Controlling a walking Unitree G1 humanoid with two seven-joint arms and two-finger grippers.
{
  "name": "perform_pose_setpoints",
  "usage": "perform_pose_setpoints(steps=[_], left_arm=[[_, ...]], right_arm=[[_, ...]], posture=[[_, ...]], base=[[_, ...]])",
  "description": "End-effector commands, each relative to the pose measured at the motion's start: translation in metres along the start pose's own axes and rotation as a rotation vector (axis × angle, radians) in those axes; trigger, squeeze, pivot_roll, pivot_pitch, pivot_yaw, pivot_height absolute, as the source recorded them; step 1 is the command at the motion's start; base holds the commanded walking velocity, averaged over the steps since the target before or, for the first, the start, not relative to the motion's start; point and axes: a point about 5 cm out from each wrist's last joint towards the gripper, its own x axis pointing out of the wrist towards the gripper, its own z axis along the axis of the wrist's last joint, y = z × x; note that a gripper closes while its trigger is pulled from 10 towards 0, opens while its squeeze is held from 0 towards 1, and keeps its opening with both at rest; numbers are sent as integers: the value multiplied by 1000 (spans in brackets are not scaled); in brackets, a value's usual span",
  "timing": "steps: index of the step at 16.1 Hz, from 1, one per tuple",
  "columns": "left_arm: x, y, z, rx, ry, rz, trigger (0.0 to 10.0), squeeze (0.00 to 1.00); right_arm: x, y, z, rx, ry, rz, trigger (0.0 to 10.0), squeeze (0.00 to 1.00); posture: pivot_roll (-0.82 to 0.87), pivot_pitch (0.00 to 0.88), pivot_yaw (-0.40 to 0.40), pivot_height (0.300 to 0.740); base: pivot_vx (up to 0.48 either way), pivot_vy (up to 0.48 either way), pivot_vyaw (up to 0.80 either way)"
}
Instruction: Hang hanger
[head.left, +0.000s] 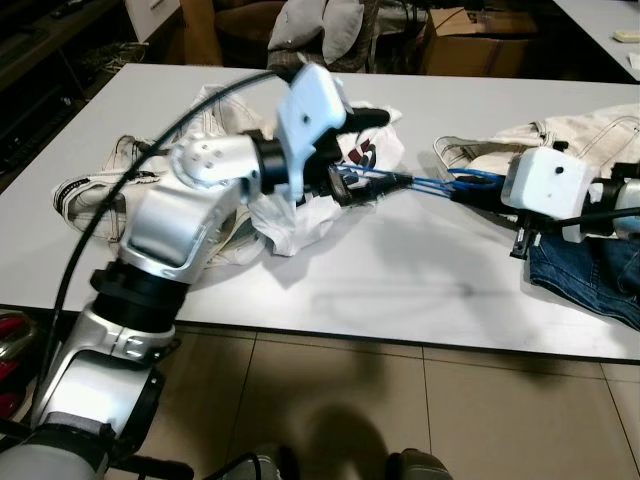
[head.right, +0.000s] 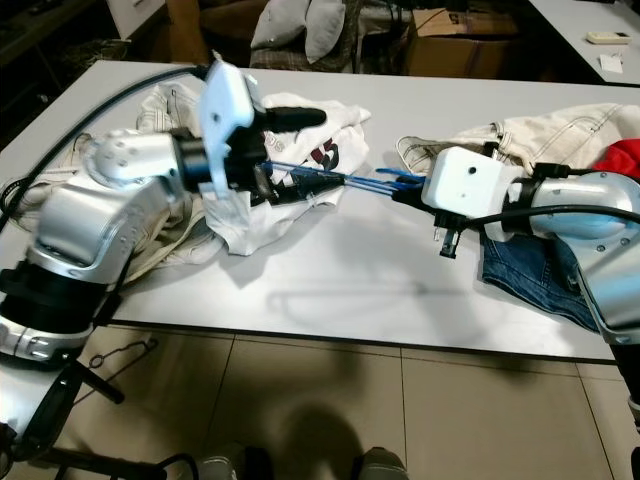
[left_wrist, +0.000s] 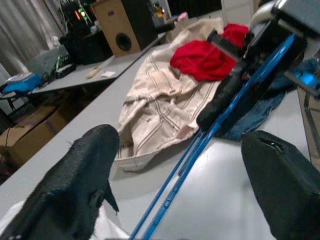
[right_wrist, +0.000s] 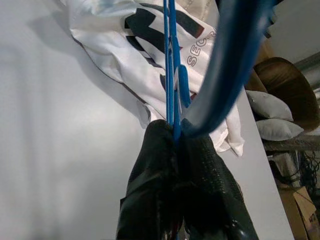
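Left gripper, textured black fingers spread, straddles my thin blue hanger over the white printed shirt; right gripper pinches its far-right end above the table.

The white shirt had big dark letters on it. Only "SEC" could be read, in dark outline on the white cloth. The other letters were hidden in folds.
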Motion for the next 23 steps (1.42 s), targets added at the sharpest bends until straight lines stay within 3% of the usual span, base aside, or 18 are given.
perform_pose_setpoints(steps=[1, 2, 6, 7, 8, 10, 18, 23], left_arm=[[2, 2, 2, 29, 17, -6, 10000, 169], [7, -4, -5, -5, 30, -51, 10000, 0], [20, -13, -20, -4, 71, -111, 10000, 0], [21, -13, -27, 12, 101, -110, 9216, 0], [21, -12, -30, 16, 114, -97, 7098, 0], [19, -9, -33, 17, 119, -47, 0, 0], [-7, 4, -55, 5, 199, 114, 0, 0], [-22, 10, -59, 18, 233, 158, 0, 0]], right_arm=[[1, -3, 3, -24, -1, 9, 10000, 0], [4, -3, 8, -68, 2, 35, 10000, 0], [15, -5, 23, -138, -27, 67, 10000, 0], [19, -5, 30, -160, -44, 76, 10000, 0], [23, -5, 34, -172, -56, 80, 10000, 0], [28, -4, 39, -182, -74, 88, 10000, 0], [37, -11, 50, -215, -123, 134, 10000, 0], [39, -11, 52, -207, -148, 141, 10000, 0]], posture=[[-158, 0, 60, 740], [-167, 0, 86, 740], [-189, 0, 110, 740], [-201, 0, 114, 740], [-204, 0, 113, 740], [-199, 0, 104, 740], [-163, 0, 45, 740], [-154, 0, 58, 740]], base=[[0, 0, 0], [0, 0, 0], [0, 0, 0], [0, 0, 0], [0, 0, 0], [0, 0, 0], [0, 0, 0], [0, 0, 0]])
